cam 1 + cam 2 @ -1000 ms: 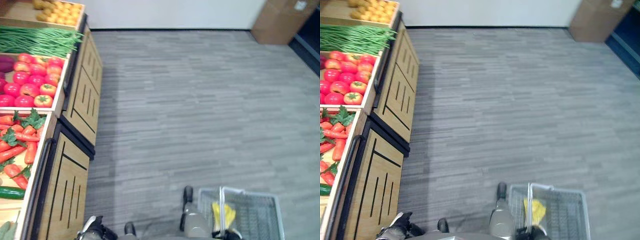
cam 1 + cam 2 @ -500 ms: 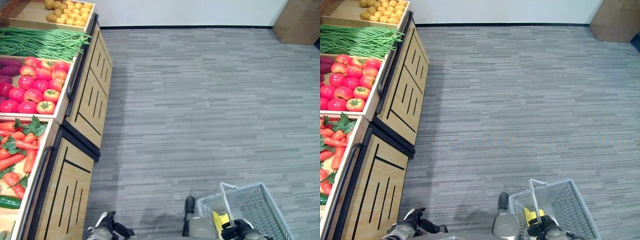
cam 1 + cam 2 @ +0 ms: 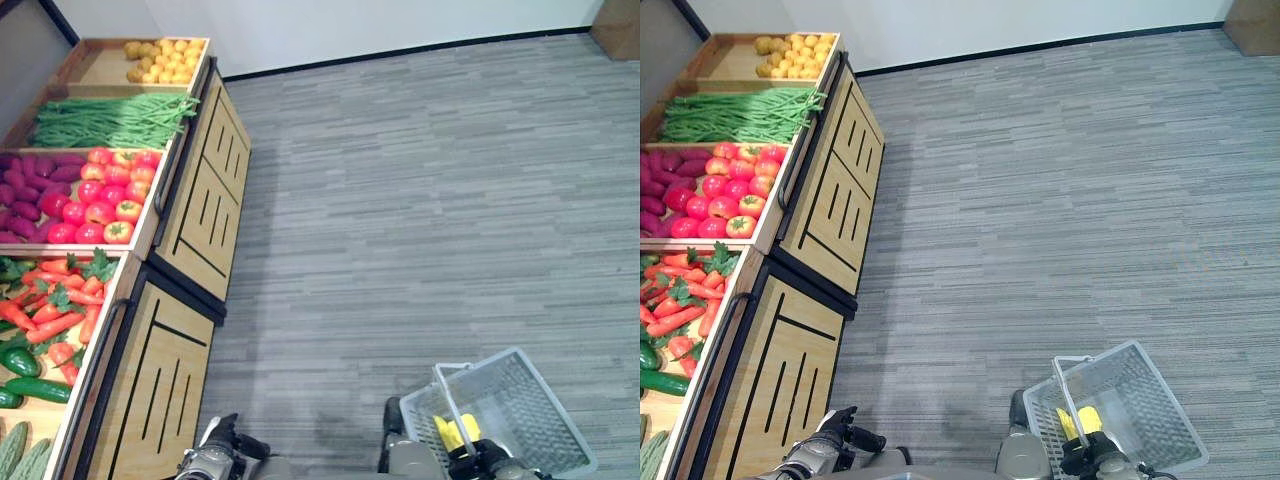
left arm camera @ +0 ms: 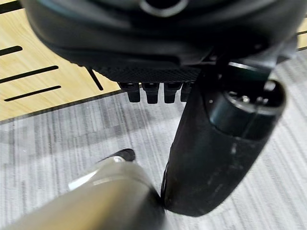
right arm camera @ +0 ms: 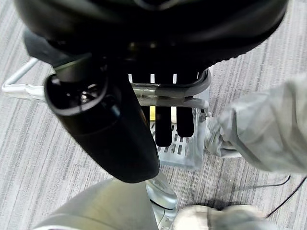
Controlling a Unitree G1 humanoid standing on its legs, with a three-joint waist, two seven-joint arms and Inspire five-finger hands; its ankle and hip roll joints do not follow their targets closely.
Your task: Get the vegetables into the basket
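Your right hand (image 3: pixel 1087 462) has its fingers curled round the basket (image 3: pixel 1140 400) handle (something yellow already inside), while the carrots (image 3: pixel 55 310) lie in the stand (image 3: pixel 150 360) to your left, nearer the empty, open left hand (image 3: pixel 215 455).

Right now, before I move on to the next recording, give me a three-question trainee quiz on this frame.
1. True or false: the right hand is curled round the basket handle.
2. What already lies in the basket? A) yellow corn B) a tomato C) nothing
3. Fill in: in the stand, the tomatoes sit between the green beans and the ____.

Key: 1 true; 2 A; 3 carrots. The left hand hangs low beside the stand.
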